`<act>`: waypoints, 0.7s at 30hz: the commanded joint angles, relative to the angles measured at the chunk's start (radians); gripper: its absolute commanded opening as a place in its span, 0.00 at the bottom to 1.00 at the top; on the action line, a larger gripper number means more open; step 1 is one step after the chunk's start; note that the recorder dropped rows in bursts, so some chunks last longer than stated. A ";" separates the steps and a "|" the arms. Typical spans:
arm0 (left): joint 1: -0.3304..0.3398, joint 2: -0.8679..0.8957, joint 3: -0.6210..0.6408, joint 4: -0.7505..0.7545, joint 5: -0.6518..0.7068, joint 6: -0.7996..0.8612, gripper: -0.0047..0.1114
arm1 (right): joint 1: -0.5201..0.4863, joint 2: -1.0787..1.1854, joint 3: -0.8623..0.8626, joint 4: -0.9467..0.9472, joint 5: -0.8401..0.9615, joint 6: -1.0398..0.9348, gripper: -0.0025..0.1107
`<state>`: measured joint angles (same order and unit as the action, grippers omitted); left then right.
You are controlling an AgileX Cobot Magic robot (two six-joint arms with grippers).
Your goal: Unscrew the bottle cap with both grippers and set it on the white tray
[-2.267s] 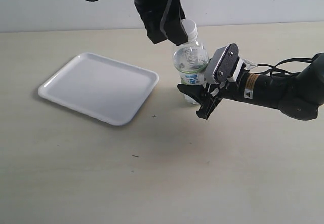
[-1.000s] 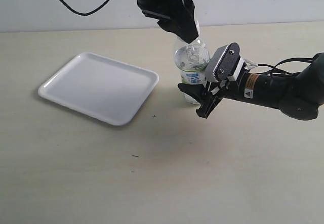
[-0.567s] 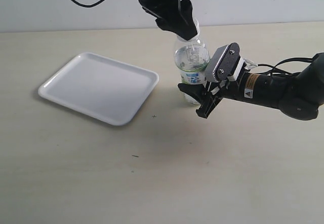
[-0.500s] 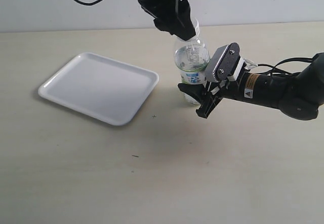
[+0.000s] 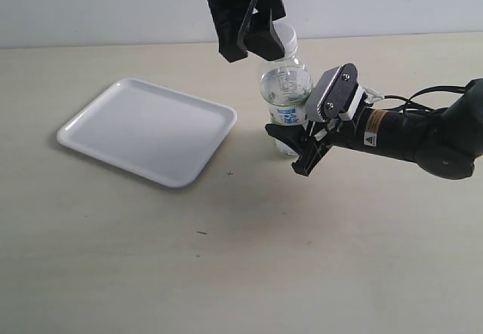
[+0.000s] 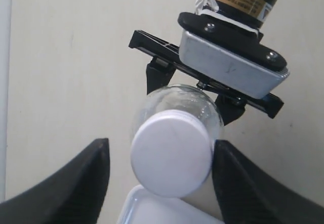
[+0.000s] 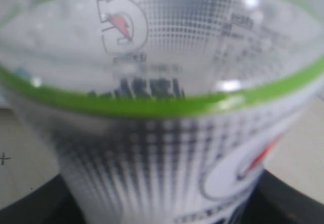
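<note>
Your left gripper (image 5: pixel 251 47) hangs pointing down from above with its jaws apart. Its fingers (image 6: pixel 71 183) stand either side of the bottle cap (image 6: pixel 171 158), with a gap showing. Your right arm (image 5: pixel 423 142) reaches in low and nearly level, and the right gripper (image 5: pixel 287 151) is clamped around the bottle (image 5: pixel 285 89) low down.
</note>
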<state>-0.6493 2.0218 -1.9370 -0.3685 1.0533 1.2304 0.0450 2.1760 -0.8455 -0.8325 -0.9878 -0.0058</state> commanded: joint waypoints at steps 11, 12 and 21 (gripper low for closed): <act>-0.001 -0.004 -0.006 0.026 0.031 0.022 0.54 | 0.001 0.004 0.000 -0.012 0.085 -0.011 0.02; -0.001 -0.004 -0.006 0.028 0.031 0.022 0.54 | 0.001 0.004 0.000 -0.012 0.085 -0.011 0.02; -0.001 -0.004 -0.006 0.006 0.045 0.022 0.54 | 0.001 0.004 0.000 -0.012 0.085 -0.008 0.02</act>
<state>-0.6493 2.0218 -1.9370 -0.3447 1.0842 1.2486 0.0450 2.1760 -0.8455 -0.8325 -0.9845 -0.0076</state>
